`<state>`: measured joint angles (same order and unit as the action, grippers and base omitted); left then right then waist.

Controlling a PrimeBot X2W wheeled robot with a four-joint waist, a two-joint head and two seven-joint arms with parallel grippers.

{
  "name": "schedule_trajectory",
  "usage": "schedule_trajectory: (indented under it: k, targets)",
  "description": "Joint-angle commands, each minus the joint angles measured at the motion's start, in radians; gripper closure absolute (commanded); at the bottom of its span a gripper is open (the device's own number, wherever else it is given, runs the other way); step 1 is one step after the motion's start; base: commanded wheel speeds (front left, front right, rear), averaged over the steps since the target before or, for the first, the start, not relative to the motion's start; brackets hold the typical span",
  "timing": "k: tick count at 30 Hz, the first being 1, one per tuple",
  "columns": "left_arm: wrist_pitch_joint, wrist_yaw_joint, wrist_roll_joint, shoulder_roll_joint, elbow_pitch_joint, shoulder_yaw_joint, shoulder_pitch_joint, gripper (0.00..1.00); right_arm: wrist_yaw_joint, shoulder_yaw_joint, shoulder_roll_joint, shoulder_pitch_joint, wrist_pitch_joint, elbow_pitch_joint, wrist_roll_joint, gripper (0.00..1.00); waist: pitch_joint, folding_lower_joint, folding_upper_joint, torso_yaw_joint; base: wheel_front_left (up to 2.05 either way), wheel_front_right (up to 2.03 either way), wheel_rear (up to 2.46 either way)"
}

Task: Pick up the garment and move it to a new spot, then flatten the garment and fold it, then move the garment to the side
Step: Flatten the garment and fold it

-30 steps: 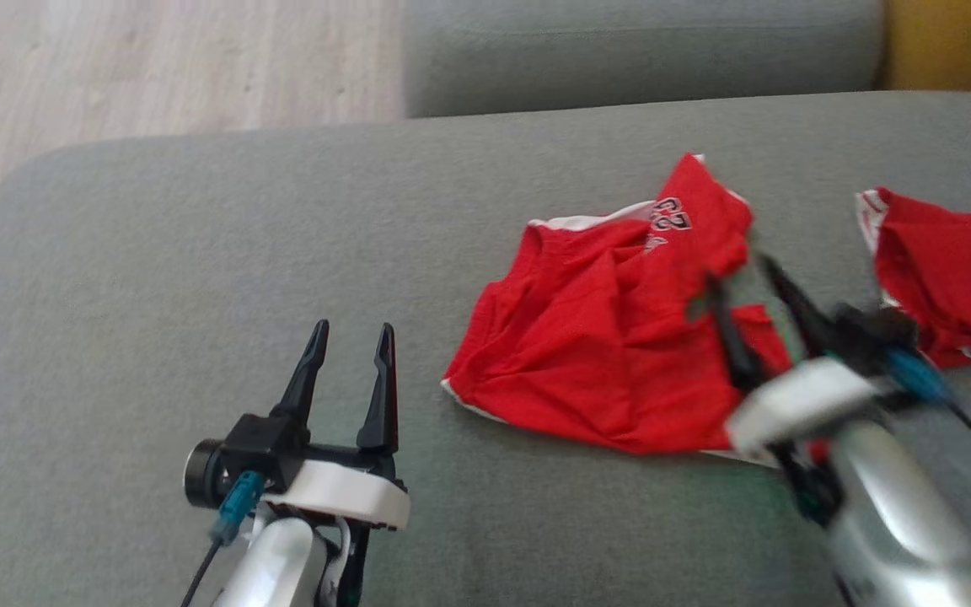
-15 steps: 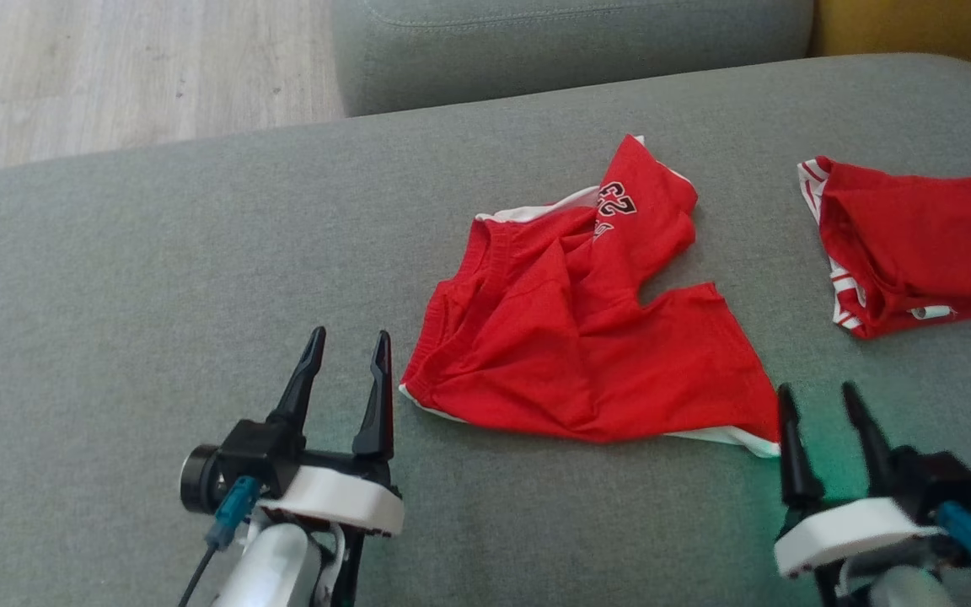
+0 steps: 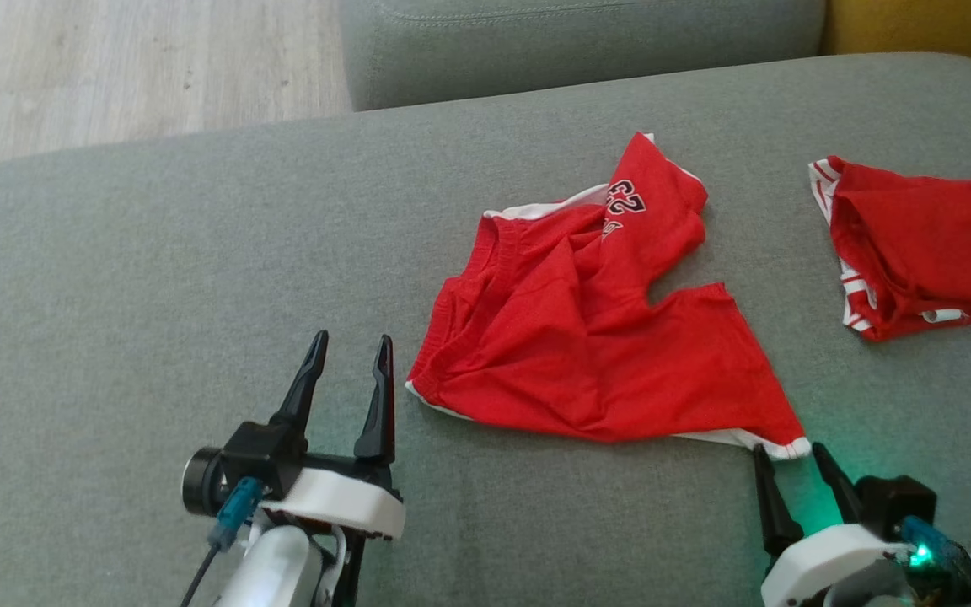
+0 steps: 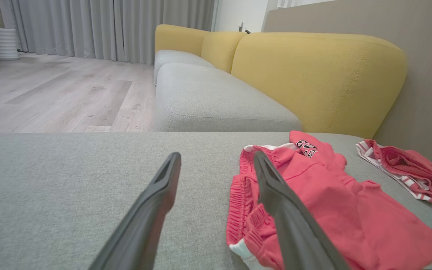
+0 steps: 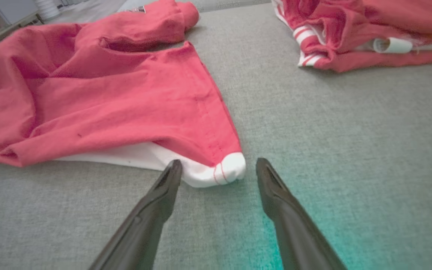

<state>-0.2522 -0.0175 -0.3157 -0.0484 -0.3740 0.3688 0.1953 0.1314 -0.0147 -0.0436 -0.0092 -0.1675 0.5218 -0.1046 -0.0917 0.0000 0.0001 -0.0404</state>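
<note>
I see the red garment (image 3: pixel 587 337) crumpled on the grey cushion (image 3: pixel 157 278) — its white-hemmed corner sits just ahead of my right gripper (image 3: pixel 789 449), fingers apart. Left gripper (image 3: pixel 351 337) is beside the waistband — also apart.

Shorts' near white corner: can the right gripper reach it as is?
Probably yes. The right gripper is open, the white corner of the shorts lies just ahead of its fingertips, nothing in the way.

Bare grey cushion (image 3: pixel 157 253) left of red shorts (image 3: pixel 570 337), open strip between shorts and second garment (image 3: pixel 924 244)
</note>
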Motion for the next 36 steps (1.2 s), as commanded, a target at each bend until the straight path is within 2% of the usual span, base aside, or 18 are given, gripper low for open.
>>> schedule_trajectory:
  k: [1, 6, 7, 8, 9, 10, 17, 23, 28, 34, 36]
  targets:
    - [-0.01, 0.002, 0.006, -0.002, 0.026, -0.025, 0.038, 0.0, -0.001, 0.026, -0.007, -0.03, -0.001, -0.02, 0.005, 0.0, -0.002, 0.0, -0.0001, 0.002, 0.0, 0.0, 0.0]
    - [-0.01, 0.001, 0.009, -0.002, 0.027, -0.024, 0.044, 0.0, -0.001, 0.032, -0.007, -0.043, -0.001, -0.001, 0.006, 0.0, -0.014, 0.0, -0.0001, 0.009, 0.0, 0.0, 0.0]
    - [-0.01, 0.001, 0.009, -0.002, 0.026, -0.024, 0.044, 0.0, -0.001, 0.032, -0.007, -0.046, -0.003, 0.002, 0.005, 0.12, -0.015, 0.0, -0.0001, 0.01, 0.0, 0.0, 0.0]
    - [-0.01, 0.002, 0.01, -0.002, 0.023, -0.024, 0.045, 0.0, -0.001, 0.031, -0.007, -0.05, -0.007, 0.003, 0.005, 0.52, -0.016, 0.0, -0.0001, 0.01, 0.0, 0.0, 0.0]
    - [-0.01, 0.002, 0.011, -0.002, 0.021, -0.025, 0.046, 0.0, -0.001, 0.028, -0.007, -0.053, -0.01, 0.004, 0.005, 0.84, -0.016, 0.0, -0.0001, 0.009, 0.0, 0.0, 0.0]
    - [-0.01, 0.002, 0.013, -0.002, 0.018, -0.025, 0.046, 0.0, -0.001, 0.022, -0.007, -0.055, -0.014, 0.004, 0.007, 1.0, -0.016, 0.0, -0.0001, 0.008, 0.0, 0.0, 0.0]
    - [-0.01, 0.017, 0.05, -0.002, -0.004, -0.034, 0.048, 0.0, -0.001, -0.036, -0.007, -0.07, -0.024, 0.0, 0.03, 1.0, -0.014, 0.0, -0.0001, -0.002, 0.0, 0.0, 0.0]
    - [-0.01, 0.081, 0.109, -0.03, -0.034, 0.003, 0.06, 0.0, -0.001, -0.08, -0.007, -0.086, -0.02, -0.001, 0.038, 1.0, -0.024, 0.0, -0.0001, -0.001, 0.0, 0.0, 0.0]
    - [-0.01, 0.135, 0.175, -0.091, -0.102, 0.122, 0.101, 0.0, -0.001, -0.099, -0.007, -0.095, -0.017, 0.015, 0.035, 1.0, -0.034, 0.0, -0.0001, 0.005, 0.0, 0.0, 0.0]
    - [0.007, 0.147, 0.231, -0.153, -0.188, 0.265, 0.187, 0.0, -0.001, -0.099, -0.007, -0.109, -0.019, 0.035, 0.027, 1.0, -0.047, 0.0, -0.0001, 0.002, 0.0, 0.0, 0.0]
    - [0.01, 0.147, 0.234, -0.159, -0.203, 0.283, 0.203, 0.0, -0.001, -0.097, -0.007, -0.112, -0.02, 0.037, 0.027, 1.0, -0.051, 0.0, -0.0001, 0.0, 0.0, 0.0, 0.0]
